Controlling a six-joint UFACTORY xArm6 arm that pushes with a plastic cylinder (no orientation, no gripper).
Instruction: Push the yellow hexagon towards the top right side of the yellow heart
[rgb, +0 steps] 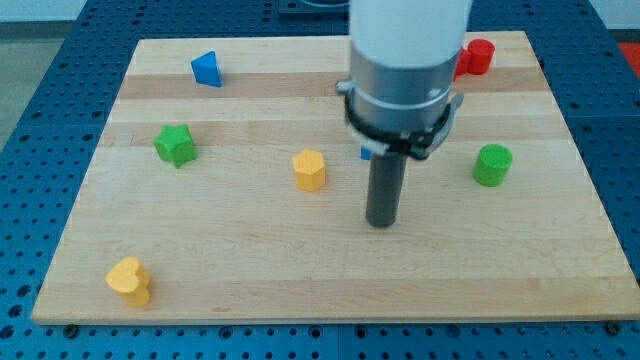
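Yellow hexagon (310, 170) lies just left of the board's middle, with my tip (381, 222) near it at its 4 o'clock, not touching.

You see the hexagon as a short, upright six-sided yellow block, top face flat, alone on bare wood. The yellow heart (129, 280) lies well apart at its 8 o'clock, near the board's (250, 260) lower left corner. You can count two yellow blocks, two green ones (a star (175, 145) at 9 o'clock, a cylinder (492, 165) at 3 o'clock), two blue ones (a triangle (207, 69) at 11 o'clock, and a blue scrap (366, 153) mostly hidden behind the arm, shape unclear), and two red blocks (479, 57) at 2 o'clock, one partly hidden. You have no pincer here: the arm ends in a plain dark rod, so nothing opens, closes or grips.
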